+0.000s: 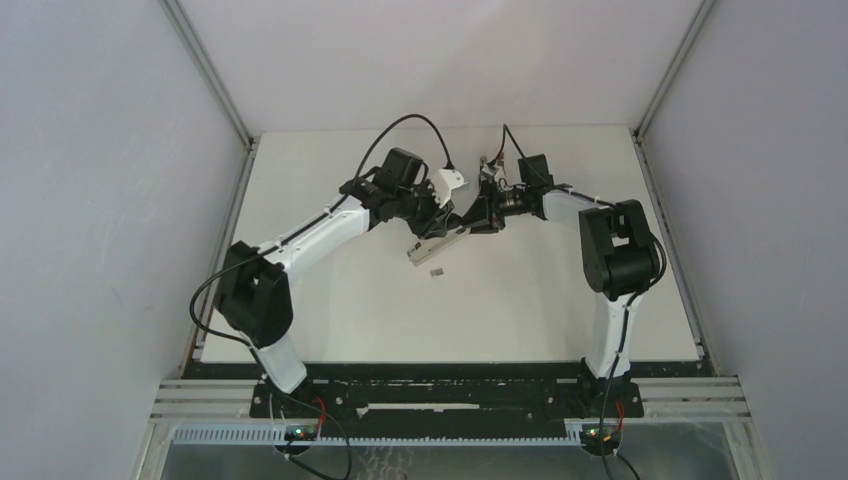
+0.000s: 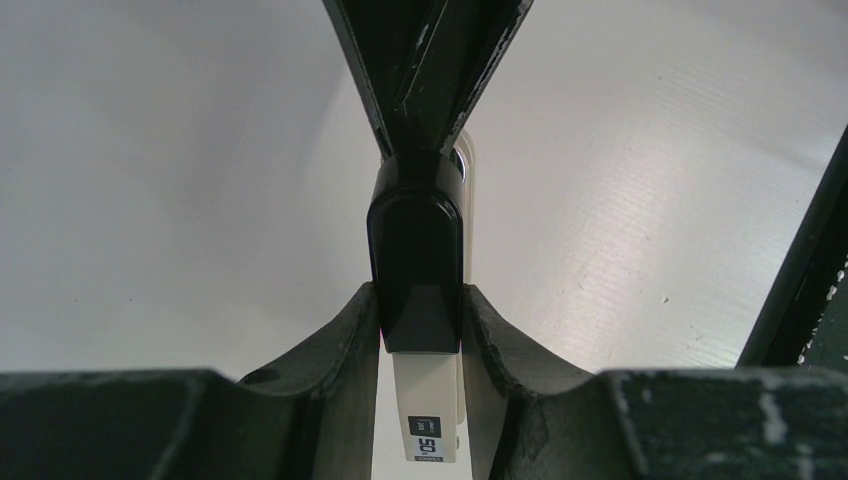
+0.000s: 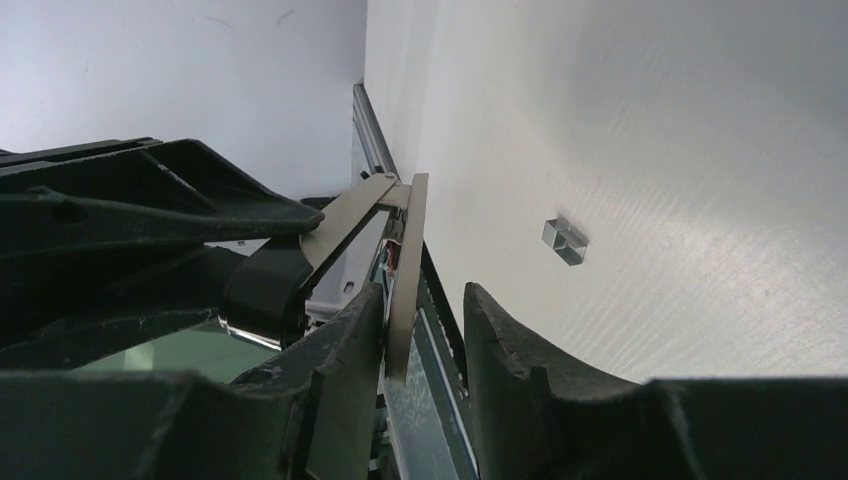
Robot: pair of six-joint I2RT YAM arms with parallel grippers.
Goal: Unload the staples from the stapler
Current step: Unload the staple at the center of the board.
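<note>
Metal stapler point(image 2: 415, 270) base sits loose between our parted right jaws; left jaws clamp its black top; we risk slippage.

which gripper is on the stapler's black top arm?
The left gripper: it pinches the stapler by its black top arm. The right gripper straddles a thin metal plate instead.

White shells cover the left arm point(image 1: 315, 232) and right arm point(image 1: 620, 245), with chunky black joint housings; black cables point(image 1: 408, 116) loop off the wrists; dark fingers point(image 2: 310, 400) look scuffed, paint chipped pale along edges.
</note>
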